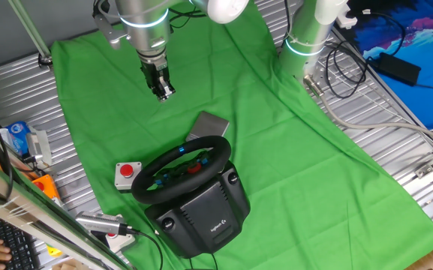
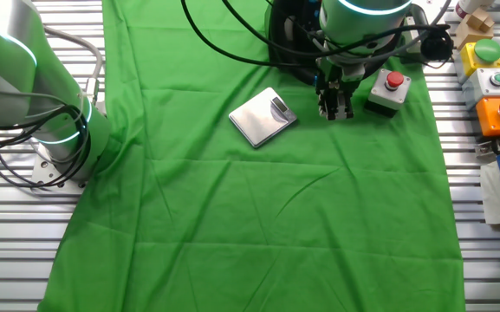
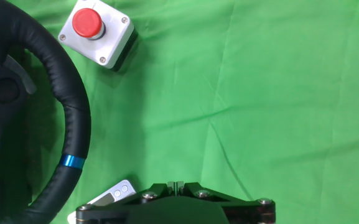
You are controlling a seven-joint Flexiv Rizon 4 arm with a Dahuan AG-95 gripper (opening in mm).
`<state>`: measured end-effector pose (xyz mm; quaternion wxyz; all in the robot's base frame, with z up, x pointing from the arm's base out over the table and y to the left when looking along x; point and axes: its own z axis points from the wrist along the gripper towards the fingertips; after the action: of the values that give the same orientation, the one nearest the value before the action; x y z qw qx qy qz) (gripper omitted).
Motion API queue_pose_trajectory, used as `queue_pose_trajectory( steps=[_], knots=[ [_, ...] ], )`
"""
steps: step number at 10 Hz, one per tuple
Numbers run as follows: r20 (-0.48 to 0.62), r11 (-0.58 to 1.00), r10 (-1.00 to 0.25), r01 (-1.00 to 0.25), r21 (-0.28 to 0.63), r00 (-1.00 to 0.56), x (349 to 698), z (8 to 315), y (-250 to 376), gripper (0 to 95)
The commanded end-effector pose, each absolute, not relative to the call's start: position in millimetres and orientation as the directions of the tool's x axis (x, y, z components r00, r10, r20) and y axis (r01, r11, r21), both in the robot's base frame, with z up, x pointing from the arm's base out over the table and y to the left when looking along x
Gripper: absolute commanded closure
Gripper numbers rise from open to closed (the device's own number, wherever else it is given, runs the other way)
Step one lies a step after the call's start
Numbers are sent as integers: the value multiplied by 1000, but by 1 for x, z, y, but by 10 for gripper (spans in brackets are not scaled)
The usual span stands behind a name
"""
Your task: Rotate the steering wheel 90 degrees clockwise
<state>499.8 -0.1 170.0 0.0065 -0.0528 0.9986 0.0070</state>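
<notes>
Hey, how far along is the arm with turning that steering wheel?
Nothing looks done yet. The gripper hangs above the green cloth, apart from the steering wheel and holding nothing. The hand view shows the wheel's rim off to one side. Reaching the rim, gripping it and the whole clockwise quarter turn remain.

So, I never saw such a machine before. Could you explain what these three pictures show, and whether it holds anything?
It is one silver robot arm with a black two-finger gripper. Two pictures come from fixed cameras on different sides of the table; the third comes from a camera on the hand, looking down. On the green cloth lie a black round steering wheel on a bulky base, a small grey box with a red button, and a flat grey rectangular plate. The gripper holds nothing.
</notes>
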Motion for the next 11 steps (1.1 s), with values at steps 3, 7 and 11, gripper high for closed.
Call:
queue_pose_trajectory(
  steps=[3, 7, 11],
  knots=[
    [-13, 994, -108, -108, 13, -994, 500, 170, 0, 950],
    [-11, 993, -114, -114, 11, -993, 500, 170, 0, 950],
    [-12, 992, -129, -129, 11, -992, 500, 170, 0, 950]
  ],
)
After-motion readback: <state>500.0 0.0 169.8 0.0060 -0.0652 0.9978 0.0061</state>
